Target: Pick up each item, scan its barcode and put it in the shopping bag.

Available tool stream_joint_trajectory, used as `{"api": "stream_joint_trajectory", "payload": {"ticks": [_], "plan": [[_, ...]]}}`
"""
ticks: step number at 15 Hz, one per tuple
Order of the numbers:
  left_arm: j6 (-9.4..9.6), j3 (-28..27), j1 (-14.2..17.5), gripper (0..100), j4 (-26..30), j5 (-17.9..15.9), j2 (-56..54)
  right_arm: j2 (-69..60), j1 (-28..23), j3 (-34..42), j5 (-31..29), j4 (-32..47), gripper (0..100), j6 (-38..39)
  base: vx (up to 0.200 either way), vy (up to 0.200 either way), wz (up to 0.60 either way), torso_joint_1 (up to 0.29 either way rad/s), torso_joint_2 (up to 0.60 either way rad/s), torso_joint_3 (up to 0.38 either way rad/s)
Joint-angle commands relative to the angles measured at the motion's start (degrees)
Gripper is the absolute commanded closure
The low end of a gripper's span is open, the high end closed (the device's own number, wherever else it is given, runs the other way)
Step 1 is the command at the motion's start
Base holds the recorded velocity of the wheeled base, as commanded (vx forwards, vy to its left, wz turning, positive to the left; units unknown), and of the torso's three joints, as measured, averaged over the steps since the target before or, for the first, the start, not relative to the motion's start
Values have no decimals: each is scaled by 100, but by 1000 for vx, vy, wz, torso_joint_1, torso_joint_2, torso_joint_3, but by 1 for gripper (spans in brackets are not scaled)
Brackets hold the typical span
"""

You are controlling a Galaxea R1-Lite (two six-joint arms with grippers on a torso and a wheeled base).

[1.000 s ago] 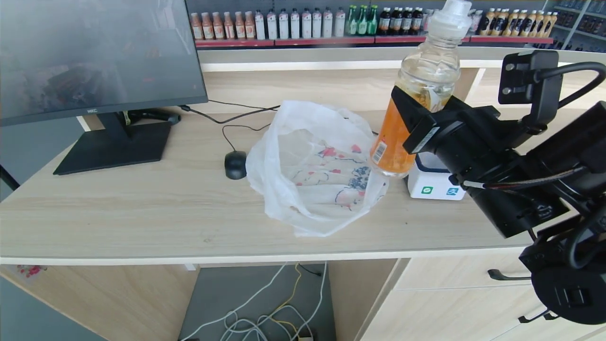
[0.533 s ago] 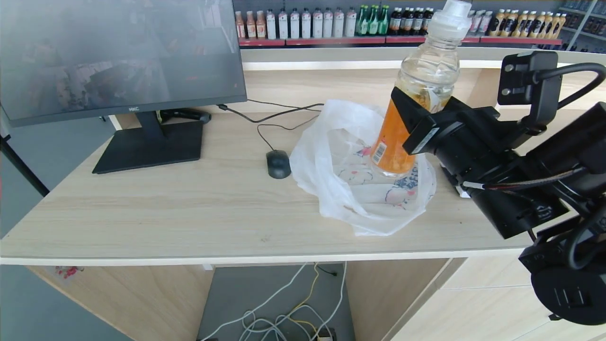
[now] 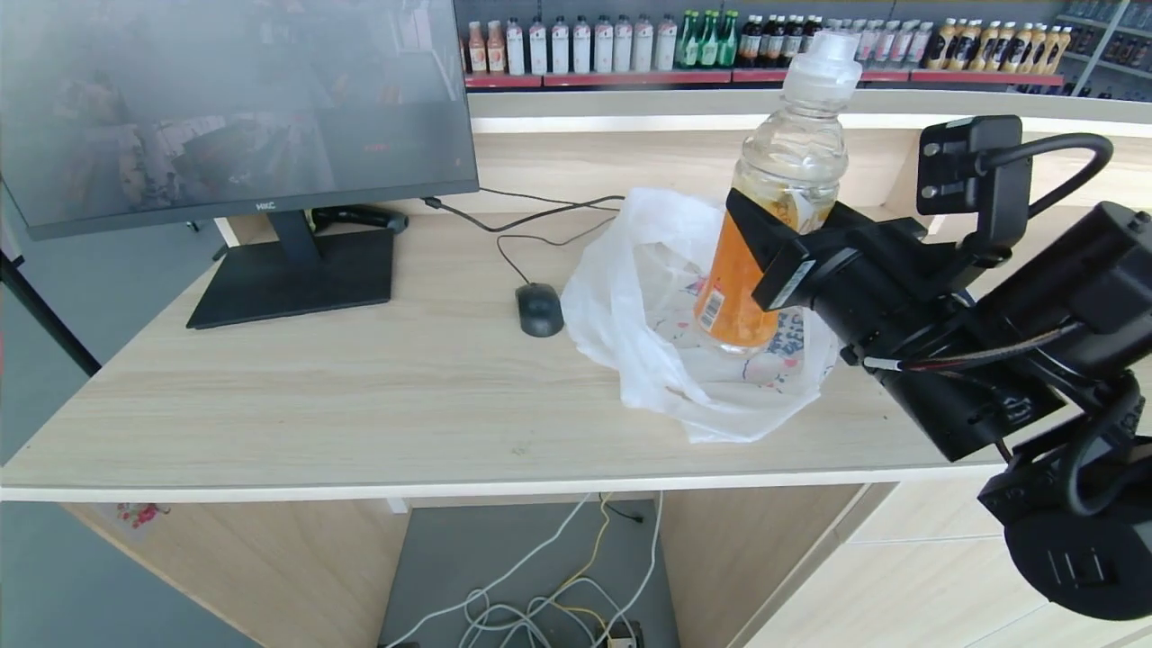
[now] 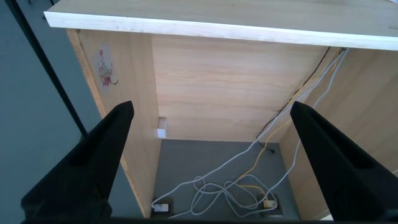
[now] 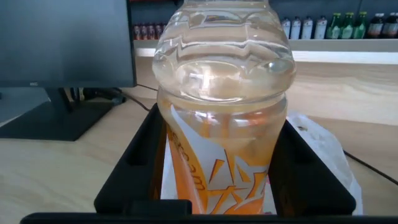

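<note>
My right gripper [image 3: 761, 241] is shut on a clear bottle [image 3: 794, 153] with an orange label and a white cap, held upright and leaning slightly. The bottle's base hangs at the open mouth of the white plastic shopping bag [image 3: 657, 360], which lies crumpled on the wooden counter [image 3: 360, 396]. In the right wrist view the bottle [image 5: 222, 93] sits between the black fingers [image 5: 134, 162], with the bag [image 5: 323, 146] behind it. My left gripper [image 4: 211, 162] is open above and out past the counter's front edge, facing the cables under the desk.
A monitor [image 3: 234, 99] stands at the counter's back left, with a handheld scanner [image 3: 360, 217] behind its base. A black mouse [image 3: 540, 309] and its cable lie just left of the bag. Shelves of bottles [image 3: 720, 40] line the back wall.
The head camera has swung, shifting the whole scene rightward. Against the counter, the bottle in my right gripper went from above the white scanner box to the bag's mouth and sank a little.
</note>
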Motion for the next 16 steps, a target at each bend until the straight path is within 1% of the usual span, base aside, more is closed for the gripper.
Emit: {"api": "stream_joint_trajectory", "payload": {"ticks": [1,3,5,7,9,10,11,14,15,16], "plan": [[2,0,4,0,-1,9,-2,144,-31,-96,21,76,100,-3,0,0,0,0,0,0],[2,0,4,0,-1,0,-2,311,-171,-334,47,313,100,-3,0,0,0,0,0,0],[2,0,4,0,-1,0,-2,610,-356,-896,74,498,100,-3,0,0,0,0,0,0],[2,0,4,0,-1,9,-2,759,-523,-1494,91,1113,100,6,0,0,0,0,0,0],[2,0,4,0,-1,0,-2,944,-567,-1925,205,1447,100,6,0,0,0,0,0,0],[2,0,4,0,-1,9,-2,1128,-619,-2206,443,1640,100,-3,0,0,0,0,0,0],[2,0,4,0,-1,0,-2,1234,-637,-2373,478,1763,100,-3,0,0,0,0,0,0],[2,0,4,0,-1,9,-2,1647,-663,-3190,522,2168,100,6,0,0,0,0,0,0],[2,0,4,0,-1,0,-2,1814,-663,-3471,654,2264,100,6,0,0,0,0,0,0],[2,0,4,0,-1,0,-2,1884,-663,-3568,698,2282,100,6,0,0,0,0,0,0]]}}
